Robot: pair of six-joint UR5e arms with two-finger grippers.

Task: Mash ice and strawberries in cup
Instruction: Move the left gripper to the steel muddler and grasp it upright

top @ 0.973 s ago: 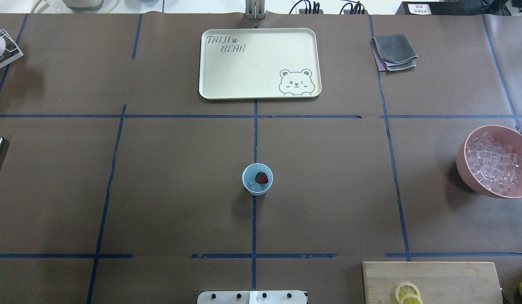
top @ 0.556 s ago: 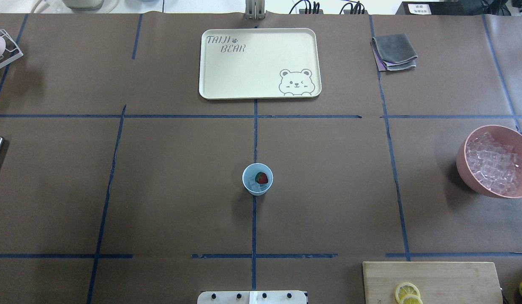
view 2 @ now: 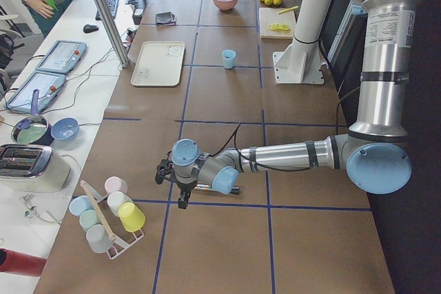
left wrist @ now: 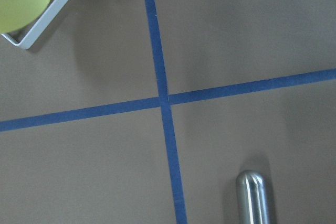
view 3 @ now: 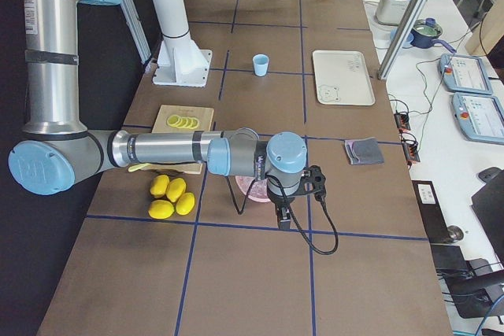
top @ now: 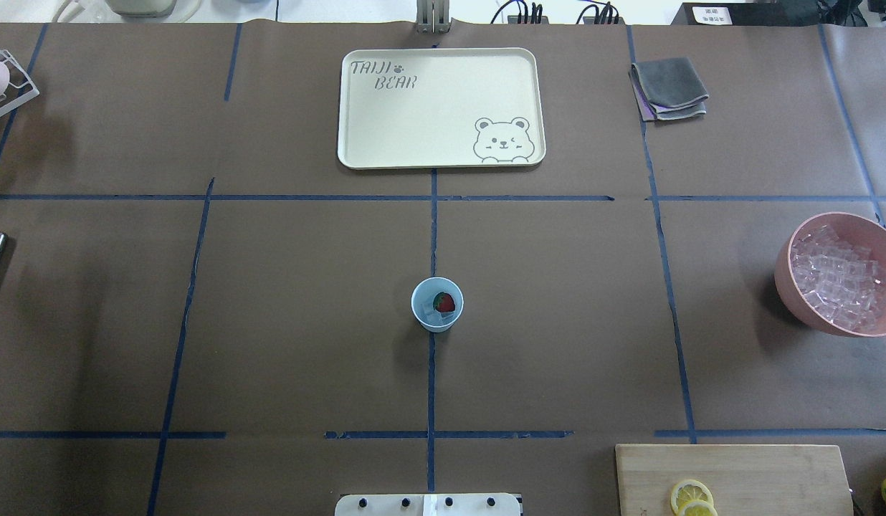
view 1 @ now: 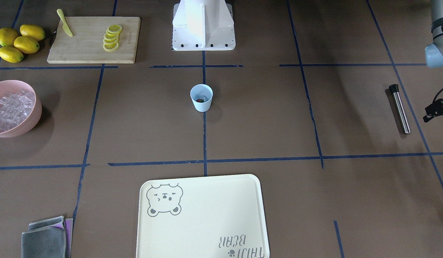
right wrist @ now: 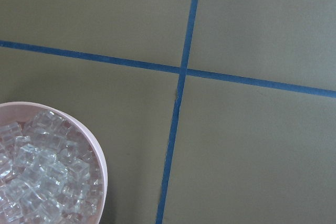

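The left gripper [view 2: 182, 202] is pointed down at the desk [top: 307, 322], close above it, at the end of a forearm stretched low and nearly level. Whether its jaws are wide or narrow cannot be told. A steel rod [view 1: 399, 109] lies flat on the desk beside it, and the rod's rounded end is seen in the left wrist view. A rack of coloured cups [view 2: 110, 211] stands near.

The right gripper [view 3: 282, 220] is likewise turned downward on a level forearm, and its opening cannot be told either. It is held just beside the pink bowl [top: 787, 279], which is filled with ice [top: 837, 279].

The cup [top: 416, 304] stands upright on the centre tape line, well apart from both grippers. The strawberry [top: 444, 302] rests inside it with a few clear cubes. The tray [top: 429, 107] lies beyond the cup, the folded cloths [top: 669, 86] to its right. The cutting board [top: 737, 473] carries the lemon slices [top: 690, 496].

Compared with the overhead frames of a second earlier, no item is seen displaced.
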